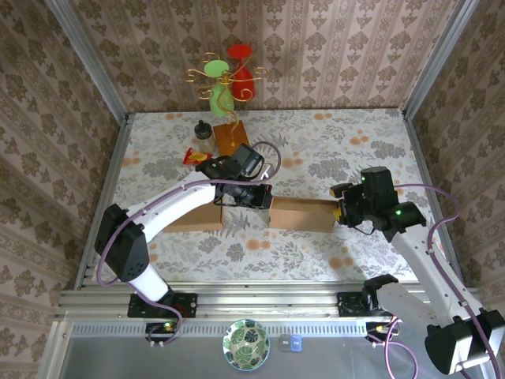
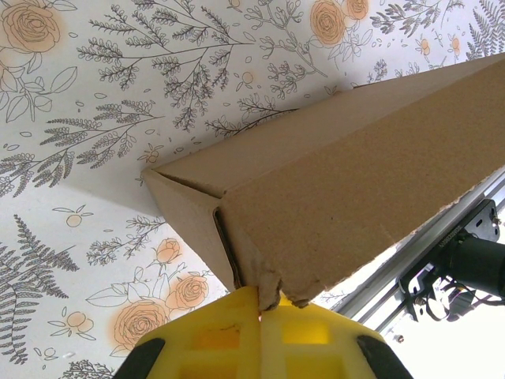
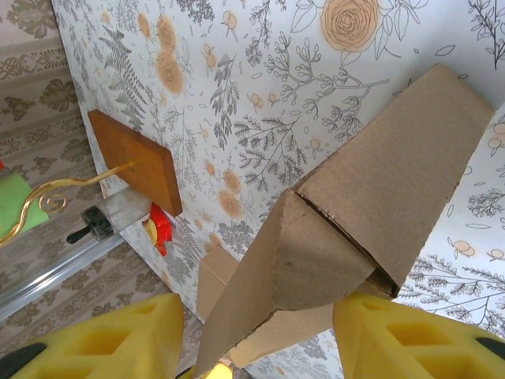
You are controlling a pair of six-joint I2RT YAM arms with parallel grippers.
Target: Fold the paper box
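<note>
Cardboard, brown, in two separate pieces: one box laid across the near middle of the tabletop, long axis left to right, roughly parallel to the near edge. Gripped at the left-hand end by the left end effector; from the left wrist, yellow fingers pressed tight together on a ragged bit of cardboard edge, right at a meeting of panels. Met at the right-hand end by the right end effector, spread to a middling width and holding nothing; from the right wrist, box end between the two sides, one pad just under the cardboard, the other pad well clear. Worth noting for the next move: box lying straight ahead of the right end effector, long axis pointing into the gap between the jaws, end flap partly raised and gaping at the seam. Probably a squeeze or push across that end, then, with the right arm plainly the nearer one and the left serving as anchor. Likely risk: box swivelling about the left pinch if pushed off-axis.
</note>
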